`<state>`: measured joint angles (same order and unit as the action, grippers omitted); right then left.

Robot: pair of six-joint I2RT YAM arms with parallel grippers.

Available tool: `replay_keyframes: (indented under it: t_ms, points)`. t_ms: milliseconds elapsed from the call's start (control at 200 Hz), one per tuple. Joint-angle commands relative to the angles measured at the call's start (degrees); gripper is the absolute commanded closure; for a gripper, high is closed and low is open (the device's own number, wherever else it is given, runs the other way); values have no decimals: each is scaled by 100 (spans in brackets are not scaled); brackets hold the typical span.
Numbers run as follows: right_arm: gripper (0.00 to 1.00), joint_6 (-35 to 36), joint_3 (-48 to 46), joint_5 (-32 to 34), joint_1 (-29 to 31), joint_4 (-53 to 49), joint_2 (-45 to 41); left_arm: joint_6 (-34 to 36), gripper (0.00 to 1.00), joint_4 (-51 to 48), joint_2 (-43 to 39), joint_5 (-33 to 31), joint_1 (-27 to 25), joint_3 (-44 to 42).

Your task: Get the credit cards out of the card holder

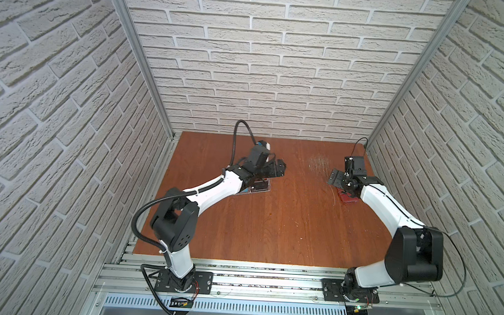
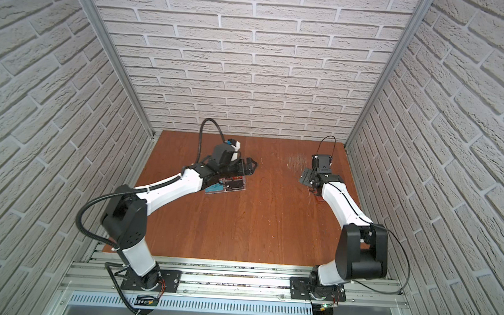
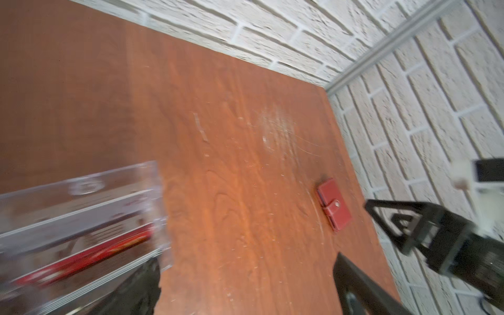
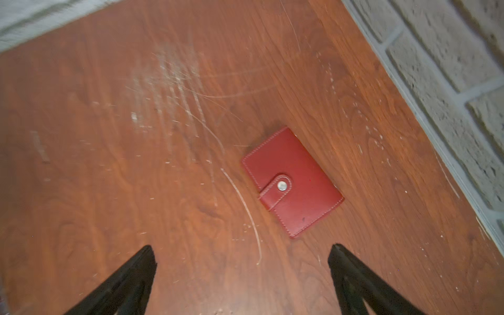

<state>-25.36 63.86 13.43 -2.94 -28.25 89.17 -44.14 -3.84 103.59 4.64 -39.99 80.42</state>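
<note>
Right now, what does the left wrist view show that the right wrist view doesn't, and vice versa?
Only left wrist: the clear acrylic compartment tray, a red card inside, and the black right gripper seen side-on. Only right wrist: that gripper's open fingers, nothing between them. Both: the closed red booklet-style card holder, strap snapped, flat on the scratched brown wooden table.
</note>
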Motion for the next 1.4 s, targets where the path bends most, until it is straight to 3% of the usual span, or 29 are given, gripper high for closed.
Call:
replay_keyframes:
  t_ms: [0, 175, 280, 625, 755, 955, 1395]
  points:
    - [0, -25, 353, -313, -365, -114, 466, -70, 2, 269, 548, 325, -174, 574]
    - [0, 285, 842, -585, -668, 19, 1288, -104, 2, 294, 1050, 554, -386, 1112]
    - [0, 551, 1218, -468, -746, -40, 1784, -112, 2, 370, 1083, 614, -397, 1101]
    - [0, 1123, 1852, -1085, -846, -70, 2704, -68, 2, 445, 1108, 610, -409, 914]
    - [0, 1118, 1912, -1012, -874, -175, 2736, -72, 2, 462, 1102, 582, -406, 840]
    - [0, 980, 1985, -1526, -844, -456, 2864, -129, 2, 480, 1157, 597, -412, 850]
    - [0, 574, 875, -1883, -516, -403, 1767, -209, 2, 375, 1135, 569, -576, 893]
